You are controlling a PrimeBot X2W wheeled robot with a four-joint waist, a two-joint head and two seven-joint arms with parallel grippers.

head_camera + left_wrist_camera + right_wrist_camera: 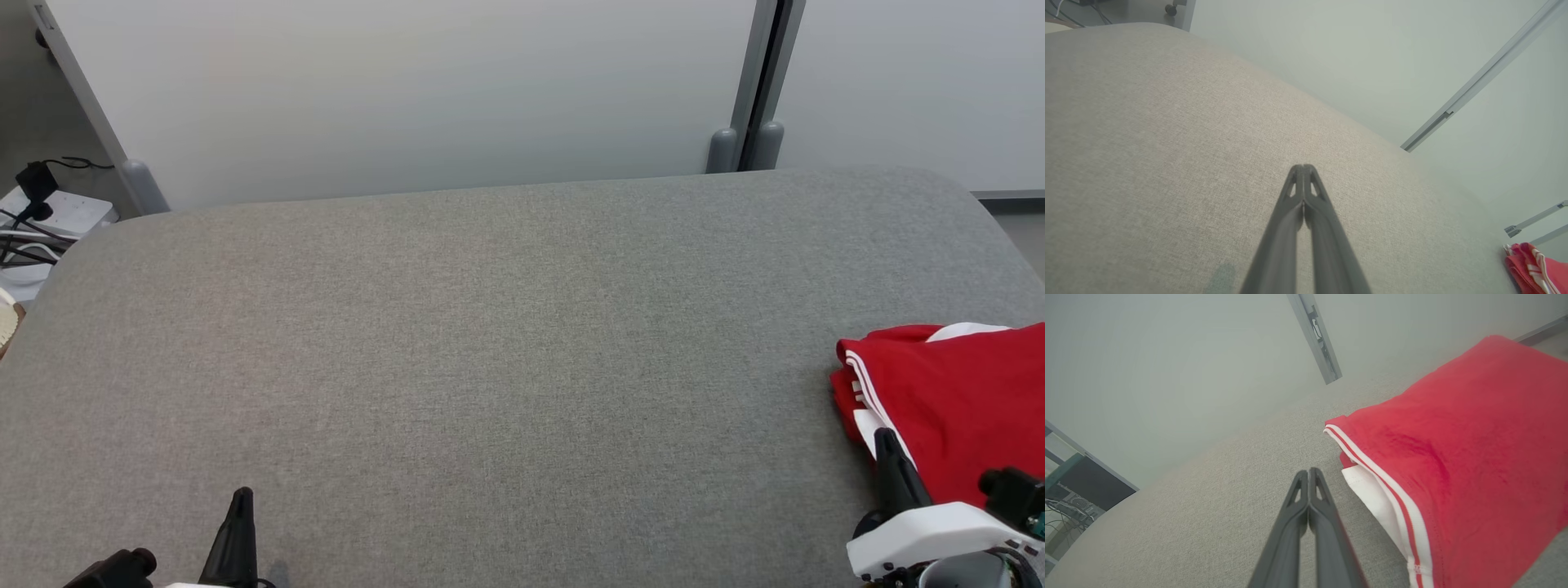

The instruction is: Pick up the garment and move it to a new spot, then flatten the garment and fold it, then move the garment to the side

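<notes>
The left gripper [242, 498] is hovering over the grey table [490, 327], fingers pressed together and empty, while the right gripper [885, 438], likewise closed on nothing, is sitting just beside the red garment [955, 400] lying folded at the right edge, suggesting the task is nearing its end.

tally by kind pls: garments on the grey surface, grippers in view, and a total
garments: 1, the red garment with white stripes, folded at the right edge of the grey surface
grippers: 2, the left gripper and the right gripper, both shut and empty
total: 3
</notes>
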